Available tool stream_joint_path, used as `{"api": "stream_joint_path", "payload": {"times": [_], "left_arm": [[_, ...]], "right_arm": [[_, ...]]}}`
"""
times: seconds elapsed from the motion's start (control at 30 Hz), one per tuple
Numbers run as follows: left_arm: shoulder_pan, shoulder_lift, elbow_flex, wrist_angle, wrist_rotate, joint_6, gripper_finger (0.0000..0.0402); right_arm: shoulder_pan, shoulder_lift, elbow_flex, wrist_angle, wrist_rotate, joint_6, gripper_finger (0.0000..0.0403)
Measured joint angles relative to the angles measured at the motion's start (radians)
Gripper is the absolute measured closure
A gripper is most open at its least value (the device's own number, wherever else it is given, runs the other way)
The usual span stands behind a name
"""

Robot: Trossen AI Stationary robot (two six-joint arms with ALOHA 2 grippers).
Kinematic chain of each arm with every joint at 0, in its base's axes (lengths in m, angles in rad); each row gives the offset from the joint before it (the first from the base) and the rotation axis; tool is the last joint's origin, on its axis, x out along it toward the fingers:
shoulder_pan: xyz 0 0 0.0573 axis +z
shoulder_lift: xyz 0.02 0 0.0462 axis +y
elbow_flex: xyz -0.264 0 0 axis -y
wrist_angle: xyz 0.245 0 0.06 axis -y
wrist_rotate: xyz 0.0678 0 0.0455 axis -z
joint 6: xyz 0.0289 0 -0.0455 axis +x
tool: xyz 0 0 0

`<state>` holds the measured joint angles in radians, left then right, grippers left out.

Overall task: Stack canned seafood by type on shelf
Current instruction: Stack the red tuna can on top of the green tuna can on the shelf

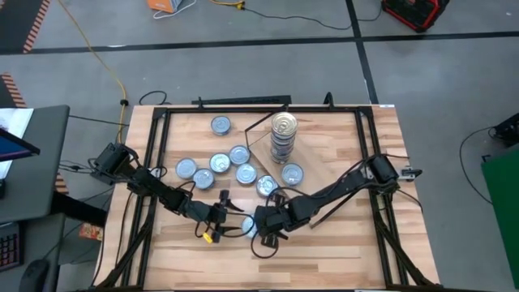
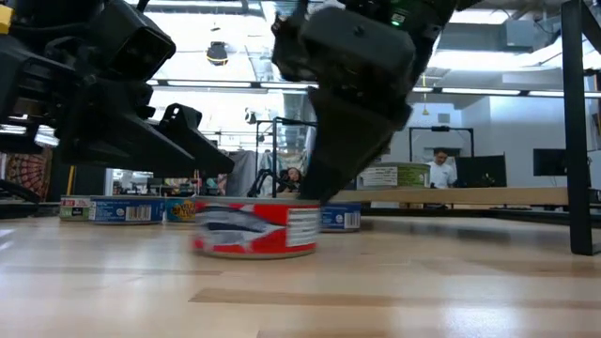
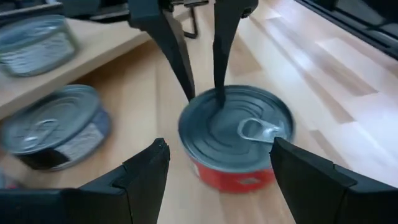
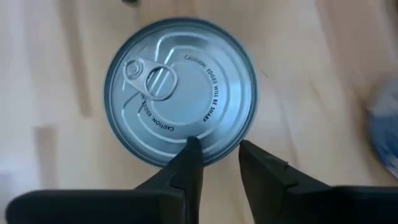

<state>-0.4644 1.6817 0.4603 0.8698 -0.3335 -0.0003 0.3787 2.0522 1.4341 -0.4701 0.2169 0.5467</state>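
Red tin: a flat round tin [image 2: 254, 229] with a red side label and a silver pull-tab lid stands upright on the table [image 1: 340, 259], near the middle of the front edge, between the two grippers.
Right gripper: the right gripper [image 4: 217, 163] hangs directly above the red tin. Its fingers [image 4: 188, 167] are nearly together, with only a narrow gap, and their tips are over the lid near its rim. They clasp nothing. Whether the tips touch the lid I cannot tell.
Left gripper: the left gripper [image 3: 221, 171] sits low at the front of the table, just to the left of the red tin. Its fingers [image 3: 147, 171] are spread wide, one on each side of the tin, clear of its sides and holding nothing.
Stack: a tall stack of tins [image 1: 284, 136] stands in the middle of the table toward the back edge, on the shelf [image 1: 261, 134], a light board with a thin dark frame.
Loose tins: several silver-lidded tins [image 1: 229, 158] lie scattered left of the stack, around the table's middle. One more [image 1: 220, 125] sits apart, nearer the back edge, and another [image 1: 292, 173] lies just in front of the stack.
Blue labels: in the low view some of the loose tins [image 2: 113, 208] show blue labels.
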Motion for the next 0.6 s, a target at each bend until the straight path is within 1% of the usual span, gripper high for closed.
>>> {"api": "stream_joint_path", "payload": {"times": [0.07, 0.13, 0.2, 0.33, 0.4, 0.47, 0.6], "left_arm": [[0.000, 0.000, 0.000, -0.008, 0.028, 0.004, 0.0134], [-0.001, -0.004, 0.000, -0.017, 0.048, 0.005, 0.0134], [-0.002, -0.021, 0.000, -0.031, 0.067, 0.003, 0.0134], [-0.010, -0.070, 0.000, -0.112, 0.067, -0.002, 0.0134], [-0.010, -0.087, 0.001, -0.123, 0.067, -0.012, 0.0134], [-0.010, -0.093, 0.001, -0.129, 0.068, -0.027, 0.0134], [-0.010, -0.093, 0.001, -0.130, 0.067, -0.041, 0.0134]], "right_arm": [[0.001, 0.002, -0.001, 0.049, 0.015, -0.022, 0.0282], [0.001, 0.002, -0.003, 0.089, 0.059, -0.042, 0.0289], [0.000, -0.003, -0.003, 0.114, 0.069, -0.088, 0.0295], [0.010, -0.027, 0.009, 0.098, 0.070, -0.183, 0.0300], [0.025, -0.029, 0.020, 0.090, 0.069, -0.210, 0.0300], [0.038, -0.029, 0.025, 0.081, 0.064, -0.205, 0.0301], [0.052, -0.029, 0.026, 0.030, 0.055, -0.146, 0.0301]]}}
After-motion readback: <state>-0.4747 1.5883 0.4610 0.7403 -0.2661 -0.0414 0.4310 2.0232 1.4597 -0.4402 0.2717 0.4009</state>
